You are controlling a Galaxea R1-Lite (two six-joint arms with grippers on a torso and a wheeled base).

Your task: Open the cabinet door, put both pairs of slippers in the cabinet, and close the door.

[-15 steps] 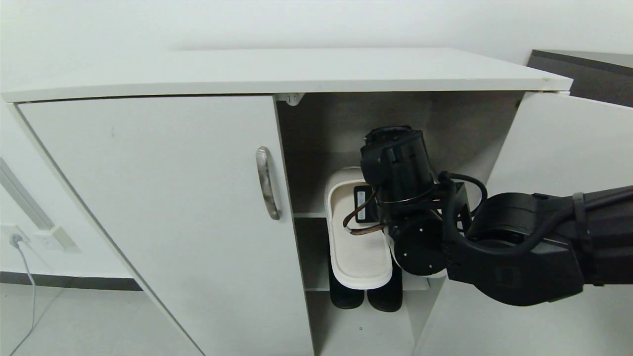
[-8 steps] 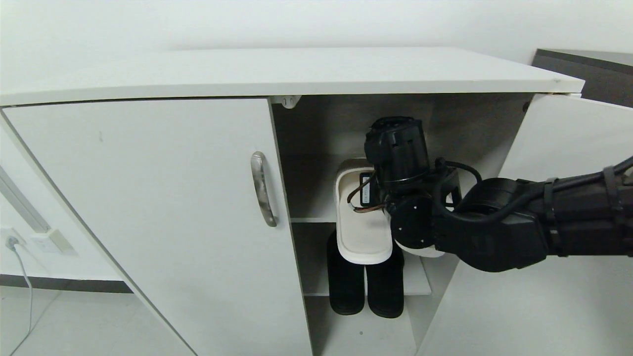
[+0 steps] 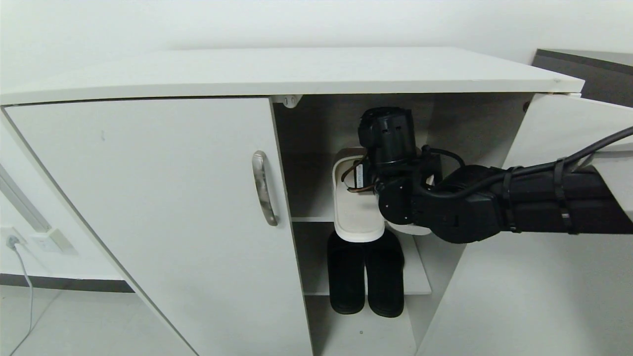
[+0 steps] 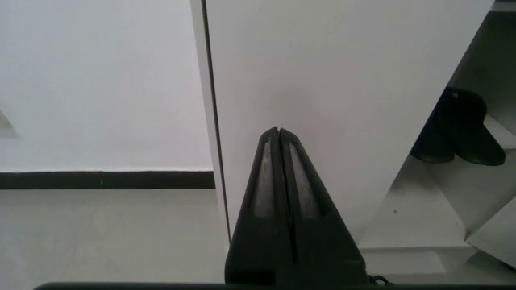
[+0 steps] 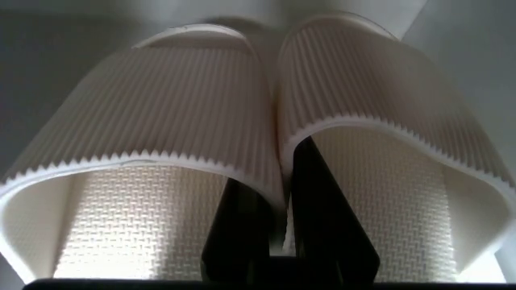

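Inside the open cabinet (image 3: pixel 296 69), the lower shelf (image 3: pixel 419 279) carries a pair of black slippers (image 3: pixel 366 277) side by side (heels overhanging its front edge). The white slippers (image 3: pixel 357 217) sit at the upper shelf (image 3: pixel 309 216), contact unclear.

We see our right arm (image 3: pixel 494 212) matte black, with rounded joint housings; one round cap (image 3: pixel 395 202) carries small pale screws. Black straps tie a black cable (image 3: pixel 593 147) along it, and a thin brown wire (image 3: pixel 347 179) loops at the wrist. Our left gripper (image 4: pixel 278 141) has two flat dark fingers that narrow toward the tip.
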